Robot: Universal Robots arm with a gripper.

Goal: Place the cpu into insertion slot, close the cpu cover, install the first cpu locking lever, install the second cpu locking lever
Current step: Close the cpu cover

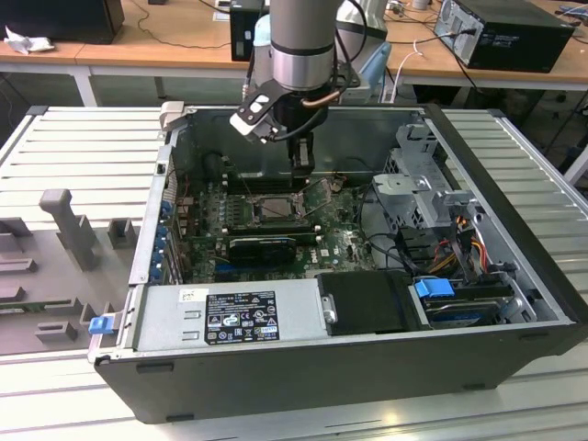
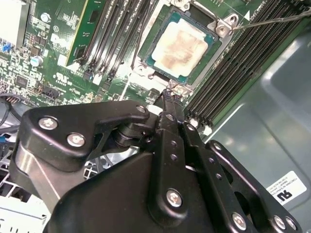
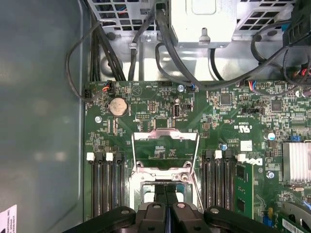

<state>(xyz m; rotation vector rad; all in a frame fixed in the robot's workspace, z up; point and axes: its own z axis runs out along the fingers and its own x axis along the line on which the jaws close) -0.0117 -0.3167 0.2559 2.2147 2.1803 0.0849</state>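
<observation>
Done: cpu [image 2: 182, 44] seated in insertion slot [image 2: 146, 66]. Outstanding: cpu cover [image 3: 165, 137] raised open, locking lever [image 2: 272, 20] loose; gripper [image 2: 170, 96] jaws closed, empty.

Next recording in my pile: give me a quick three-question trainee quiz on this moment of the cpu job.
1. True or false: the cpu lies in the insertion slot.
2. In the second wrist view, the gripper is: A) open wide; B) shut, its tip close by the slot's edge; C) shut on the cpu.
3. In the exterior view, on which side of the arm does the metal drive cage stand?
Key: 1 true; 2 B; 3 the exterior view's right.
</observation>
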